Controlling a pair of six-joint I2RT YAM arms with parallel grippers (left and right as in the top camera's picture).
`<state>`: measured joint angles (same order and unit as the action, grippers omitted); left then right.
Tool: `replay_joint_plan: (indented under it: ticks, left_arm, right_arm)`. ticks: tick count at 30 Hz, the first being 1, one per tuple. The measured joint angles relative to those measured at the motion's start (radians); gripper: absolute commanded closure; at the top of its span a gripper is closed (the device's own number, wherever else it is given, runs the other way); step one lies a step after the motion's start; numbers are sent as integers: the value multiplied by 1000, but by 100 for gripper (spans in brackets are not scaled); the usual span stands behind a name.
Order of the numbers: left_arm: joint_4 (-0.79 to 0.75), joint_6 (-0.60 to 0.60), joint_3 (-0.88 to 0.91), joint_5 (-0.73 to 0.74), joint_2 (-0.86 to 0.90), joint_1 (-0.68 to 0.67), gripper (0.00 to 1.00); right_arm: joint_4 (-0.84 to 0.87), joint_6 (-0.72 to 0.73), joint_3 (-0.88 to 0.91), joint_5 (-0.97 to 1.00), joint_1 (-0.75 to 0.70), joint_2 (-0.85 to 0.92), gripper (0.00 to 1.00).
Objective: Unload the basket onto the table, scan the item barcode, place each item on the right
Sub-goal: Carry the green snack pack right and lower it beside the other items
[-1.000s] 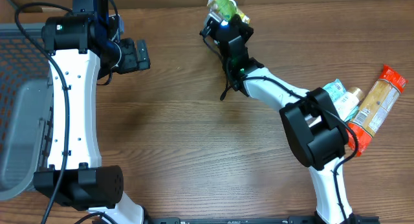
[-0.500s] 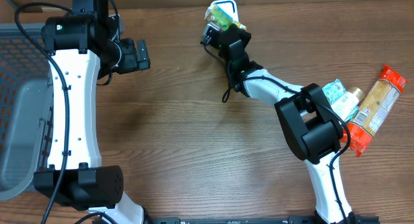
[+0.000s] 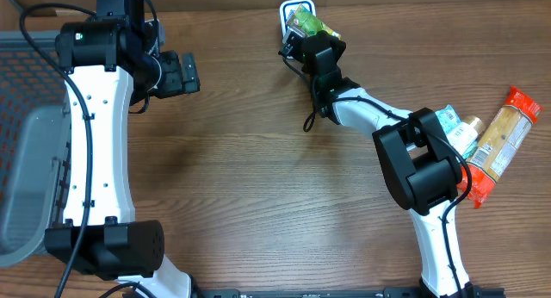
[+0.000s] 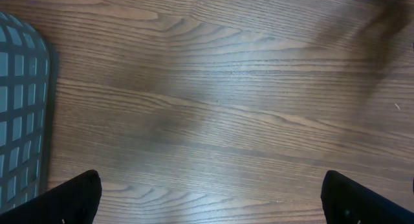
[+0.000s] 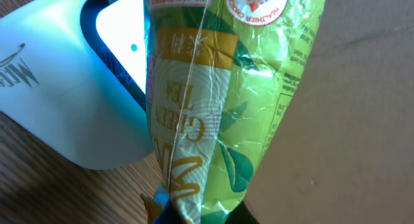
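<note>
Currently, the green tea packet (image 3: 312, 24) is gripped by the right tool (image 3: 303, 38), whose jaws are closed on the packet's lower end. The packet is held near the middle of the far edge of the table (image 3: 258, 186), directly in front of the scanner (image 3: 295, 7). In the right wrist view, the packet is seen upside down, with its seam running down the front. The words "GREEN TEA" are seen upside down on the yellow-green wrapper. The scanner's white housing and lit window are seen just beside the packet, on the left of that view, and part of the window is covered by the packet. Whether the packet touches the scanner cannot be told, nor can the face that carries the barcode be identified. A brown cardboard surface (image 5: 362, 120) is seen behind the packet.

The left tool (image 3: 185, 72) is held open near the far left corner of the table. Its fingers (image 4: 77, 198) are spread wide, and bare table wood is seen between them in the left wrist view.

A grey mesh basket (image 3: 26, 134) is placed at the left edge of the table. Near the right edge, three further goods are laid close together: a teal packet (image 3: 448, 124), a small bottle (image 3: 470, 128) and a long orange packet (image 3: 506, 134). The teal packet is partly hidden by the right arm.
</note>
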<state>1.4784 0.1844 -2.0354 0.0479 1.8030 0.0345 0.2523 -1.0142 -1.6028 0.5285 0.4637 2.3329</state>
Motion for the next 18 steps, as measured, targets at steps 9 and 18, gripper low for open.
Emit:
replay_joint_plan:
  ticks: [9, 18]
  left_arm:
    - [0, 0, 0, 0, 0, 0, 0]
    - [0, 0, 0, 0, 0, 0, 1]
  right_arm:
    - [-1, 0, 0, -1, 1, 0, 96]
    - [-47, 1, 0, 14, 10, -10, 96]
